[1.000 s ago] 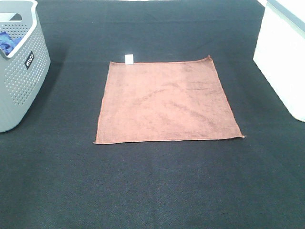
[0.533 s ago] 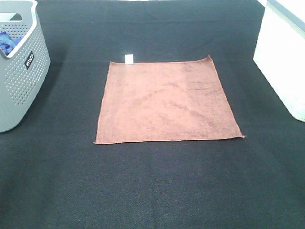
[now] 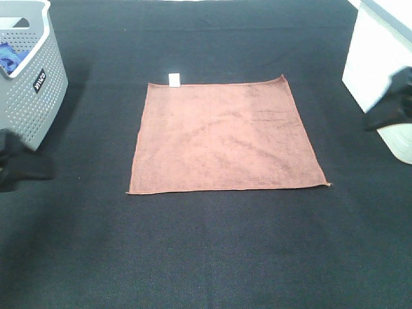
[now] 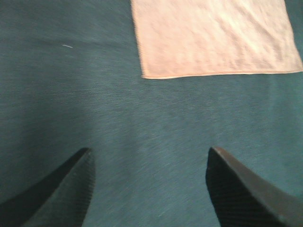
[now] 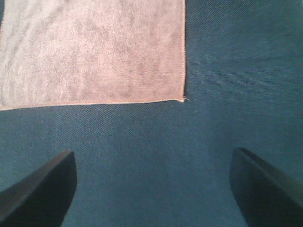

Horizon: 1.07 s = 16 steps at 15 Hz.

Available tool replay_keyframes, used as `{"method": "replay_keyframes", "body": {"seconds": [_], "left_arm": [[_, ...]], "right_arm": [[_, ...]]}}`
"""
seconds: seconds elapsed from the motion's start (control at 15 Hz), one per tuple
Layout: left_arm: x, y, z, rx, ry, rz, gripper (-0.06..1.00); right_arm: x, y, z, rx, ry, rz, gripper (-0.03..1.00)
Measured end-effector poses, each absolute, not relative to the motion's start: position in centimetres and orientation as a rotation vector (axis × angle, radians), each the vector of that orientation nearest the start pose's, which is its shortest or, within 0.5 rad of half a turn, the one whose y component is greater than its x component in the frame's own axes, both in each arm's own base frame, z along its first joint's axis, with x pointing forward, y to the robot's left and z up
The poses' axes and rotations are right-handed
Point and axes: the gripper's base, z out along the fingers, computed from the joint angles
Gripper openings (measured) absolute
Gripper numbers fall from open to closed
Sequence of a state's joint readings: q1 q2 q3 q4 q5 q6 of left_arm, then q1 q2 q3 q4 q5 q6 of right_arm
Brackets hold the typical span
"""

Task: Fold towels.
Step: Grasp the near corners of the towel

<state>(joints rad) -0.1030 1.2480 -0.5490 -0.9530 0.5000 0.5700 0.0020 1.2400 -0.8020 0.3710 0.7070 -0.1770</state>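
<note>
A brown towel (image 3: 225, 136) lies flat and unfolded on the black table, with a small white tag (image 3: 174, 79) at its far left corner. It also shows in the left wrist view (image 4: 213, 38) and the right wrist view (image 5: 94, 52). My left gripper (image 4: 149, 163) is open and empty above bare cloth, short of the towel's near left corner; it enters the high view at the left edge (image 3: 19, 164). My right gripper (image 5: 154, 165) is open and empty, short of the towel's near right corner, and enters at the right edge (image 3: 393, 106).
A grey perforated basket (image 3: 29, 96) with something blue inside stands at the far left. A white bin (image 3: 383, 71) stands at the far right. The black tablecloth (image 3: 212, 251) covers the whole table.
Both arms have come into the high view, the left at the left edge and the right at the right edge. The towel has not moved.
</note>
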Motion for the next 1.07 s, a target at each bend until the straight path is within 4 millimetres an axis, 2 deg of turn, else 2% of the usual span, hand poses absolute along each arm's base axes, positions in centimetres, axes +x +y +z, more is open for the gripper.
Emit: {"method": "replay_keyframes", "body": {"seconds": [0.13, 0.2, 0.47, 0.67, 0.8, 0.93, 1.07], "left_arm": [[23.7, -6.6, 19.4, -0.107, 2.553, -0.769, 0.64], [23.7, -6.6, 19.4, -0.107, 2.553, -0.769, 0.64], [28.2, -7.9, 16.0, -0.137, 2.638, -0.915, 0.64], [30.7, -8.4, 13.9, -0.151, 2.681, -0.921, 0.64], [32.2, -9.9, 12.3, -0.068, 2.707, -0.923, 0.64], [33.0, -10.9, 11.5, -0.032, 2.718, -0.919, 0.64], [33.7, -11.1, 10.7, -0.041, 2.720, -0.884, 0.64]], "right_arm": [[26.1, 2.3, 24.5, 0.064, 2.655, 0.374, 0.83], [26.1, 2.3, 24.5, 0.064, 2.655, 0.374, 0.83], [31.1, 2.9, 20.5, 0.046, 2.774, 0.473, 0.83], [33.9, 3.1, 17.8, 0.013, 2.827, 0.517, 0.83], [35.8, 2.6, 15.7, 0.024, 2.869, 0.536, 0.83], [36.8, 2.1, 14.5, 0.006, 2.885, 0.536, 0.83], [37.0, 2.1, 13.3, -0.018, 2.914, 0.544, 0.83]]}}
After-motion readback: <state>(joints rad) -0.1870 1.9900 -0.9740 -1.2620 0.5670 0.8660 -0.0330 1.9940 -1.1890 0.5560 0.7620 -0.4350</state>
